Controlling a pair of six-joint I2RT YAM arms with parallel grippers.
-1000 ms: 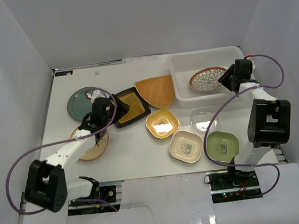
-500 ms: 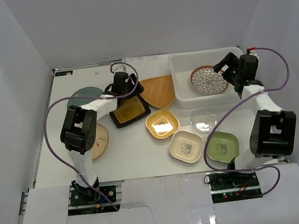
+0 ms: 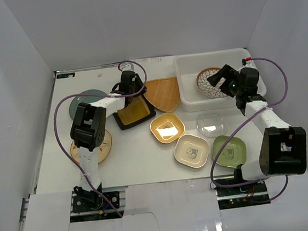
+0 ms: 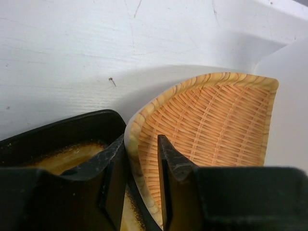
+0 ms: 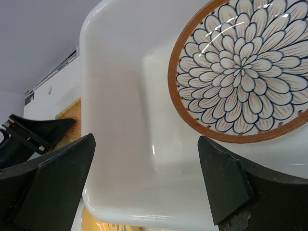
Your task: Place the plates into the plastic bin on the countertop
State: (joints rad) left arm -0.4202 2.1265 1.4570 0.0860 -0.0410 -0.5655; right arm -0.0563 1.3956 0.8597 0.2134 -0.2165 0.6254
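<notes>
Rim of woven tray (image 4: 216, 120) sits btwn L gripper (image 4: 141, 140) fingers

The woven fan tray (image 4: 211, 125) looks like basketwork, ribbed and matt, with a wrapped, banded rim. The black-rimmed yellow rectangle (image 4: 57, 134) has a dull black edge and a mottled, speckled glaze. The countertop (image 4: 96, 48) is matt white and faintly scratched. The plastic bin (image 5: 120, 120) is smooth, milky, glossy plastic, and the petal-patterned plate (image 5: 240, 72) is glazed and catches glints. 1 clear glass dish (image 3: 210, 123) shines
</notes>
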